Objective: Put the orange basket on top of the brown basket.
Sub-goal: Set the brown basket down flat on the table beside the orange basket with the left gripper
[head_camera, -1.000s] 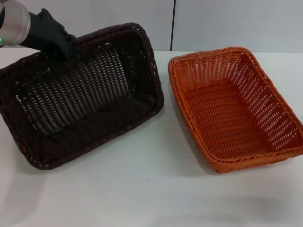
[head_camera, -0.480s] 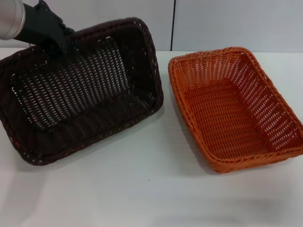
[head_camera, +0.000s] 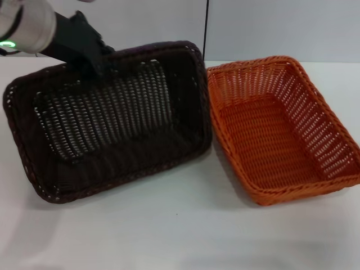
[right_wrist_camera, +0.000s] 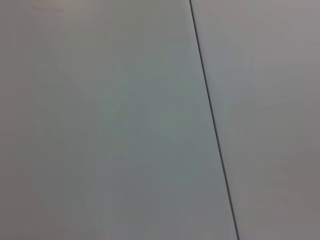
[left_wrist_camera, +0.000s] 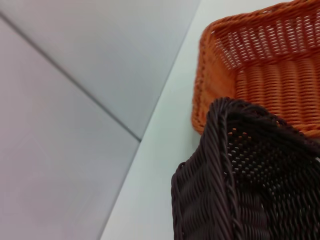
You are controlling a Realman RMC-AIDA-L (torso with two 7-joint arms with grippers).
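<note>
The brown basket (head_camera: 112,118) is held up off the table, tilted with its opening toward me, at the left of the head view. My left gripper (head_camera: 97,61) is shut on its far rim. The basket's right edge reaches the left rim of the orange basket (head_camera: 281,126) and partly covers it. The orange basket sits flat on the white table (head_camera: 180,236) at the right, empty. The left wrist view shows the brown basket's rim (left_wrist_camera: 235,175) close up with the orange basket (left_wrist_camera: 270,65) behind it. My right gripper is out of view.
A grey panelled wall (head_camera: 270,28) with a dark vertical seam stands behind the table. The right wrist view shows only that wall (right_wrist_camera: 125,120). The table's front stretch lies bare below both baskets.
My left gripper has carried the brown basket to the right, from a gap beside the orange basket to overlapping its left rim. The orange basket has not moved.
</note>
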